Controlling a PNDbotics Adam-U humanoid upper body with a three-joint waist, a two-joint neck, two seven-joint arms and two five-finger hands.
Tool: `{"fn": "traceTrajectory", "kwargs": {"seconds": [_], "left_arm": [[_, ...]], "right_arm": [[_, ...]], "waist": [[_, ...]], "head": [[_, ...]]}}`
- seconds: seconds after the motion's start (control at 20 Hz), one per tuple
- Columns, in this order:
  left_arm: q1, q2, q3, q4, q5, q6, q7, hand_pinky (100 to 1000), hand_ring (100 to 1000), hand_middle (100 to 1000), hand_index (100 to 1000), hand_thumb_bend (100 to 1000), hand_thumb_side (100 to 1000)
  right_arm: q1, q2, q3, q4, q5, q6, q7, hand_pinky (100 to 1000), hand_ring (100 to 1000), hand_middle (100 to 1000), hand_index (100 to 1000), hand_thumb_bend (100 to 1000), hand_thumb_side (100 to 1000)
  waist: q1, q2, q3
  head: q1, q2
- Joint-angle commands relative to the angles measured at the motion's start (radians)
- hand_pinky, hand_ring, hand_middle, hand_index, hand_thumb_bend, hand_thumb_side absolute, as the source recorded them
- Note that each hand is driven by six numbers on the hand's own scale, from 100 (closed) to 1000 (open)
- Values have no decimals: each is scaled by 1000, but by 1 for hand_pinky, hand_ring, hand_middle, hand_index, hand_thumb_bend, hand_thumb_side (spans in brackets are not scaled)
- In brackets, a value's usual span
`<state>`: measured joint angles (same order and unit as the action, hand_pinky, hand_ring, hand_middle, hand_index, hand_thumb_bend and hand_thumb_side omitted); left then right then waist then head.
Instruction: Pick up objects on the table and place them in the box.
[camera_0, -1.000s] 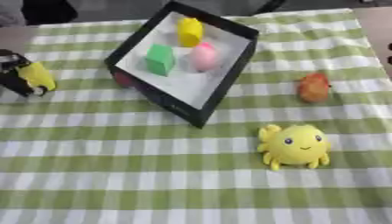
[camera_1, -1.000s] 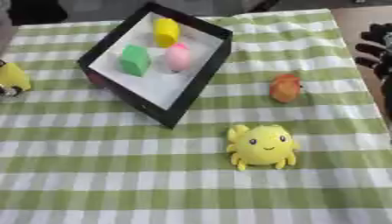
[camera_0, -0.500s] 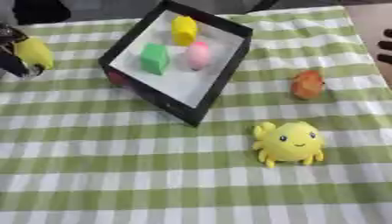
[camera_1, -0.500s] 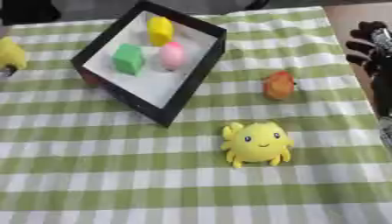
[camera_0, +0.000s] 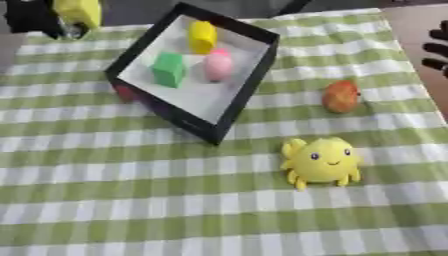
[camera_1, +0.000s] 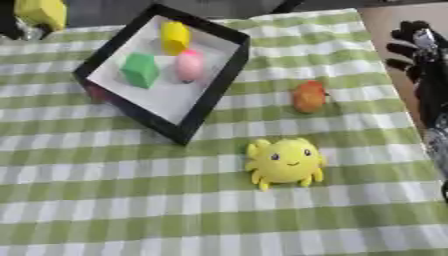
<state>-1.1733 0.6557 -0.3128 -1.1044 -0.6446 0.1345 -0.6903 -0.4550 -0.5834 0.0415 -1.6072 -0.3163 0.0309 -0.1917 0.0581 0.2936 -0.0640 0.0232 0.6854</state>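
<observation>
My left hand (camera_0: 35, 17), far left, curls round a blocky yellow piece (camera_0: 79, 11). R hand (camera_1: 418, 47) idles at right edge, fingers spread. Black box (camera_0: 229, 107) w/ white floor holds green cube (camera_0: 169, 69), pink egg shape (camera_0: 219, 64), yellow block (camera_0: 202, 36). Rounded yellow crab toy (camera_0: 322, 160) & orange lump (camera_0: 340, 96) sit on checked cloth (camera_0: 105, 200), right of box.

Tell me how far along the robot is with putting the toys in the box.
Partway. Done: the box already holds a green block, a pink toy and a yellow piece. In hand: the left hand holds a yellow object near the far-left corner. Left: the orange toy and yellow octopus toy lie on the cloth. The right hand rests open at the right edge.
</observation>
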Motion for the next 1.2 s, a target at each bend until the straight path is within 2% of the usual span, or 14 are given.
{"fn": "traceTrajectory", "kwargs": {"seconds": [0.05,0.4,0.9,1.2], "left_arm": [[-42,-17,-11,-12,-28,-20,-11,799,752,683,703,197,131],[-82,-98,-14,31,-58,-43,-1,798,750,681,700,208,144],[-41,-183,-15,151,-105,-84,15,796,749,680,701,265,189],[-21,-204,-13,196,-129,-109,19,802,757,693,723,361,231]], "right_arm": [[-26,-26,2,-26,12,0,8,842,867,834,876,100,793],[-58,-9,12,-30,12,4,15,841,863,832,876,100,804],[-92,11,19,-40,11,6,14,840,862,833,876,100,796],[-98,18,22,-41,10,8,13,840,861,833,876,100,807]], "waist": [[-5,-41,-7],[-5,-32,-39],[-4,-16,-72],[0,-6,-82]], "head": [[8,-7],[31,-24],[45,-38],[48,-43]]}}
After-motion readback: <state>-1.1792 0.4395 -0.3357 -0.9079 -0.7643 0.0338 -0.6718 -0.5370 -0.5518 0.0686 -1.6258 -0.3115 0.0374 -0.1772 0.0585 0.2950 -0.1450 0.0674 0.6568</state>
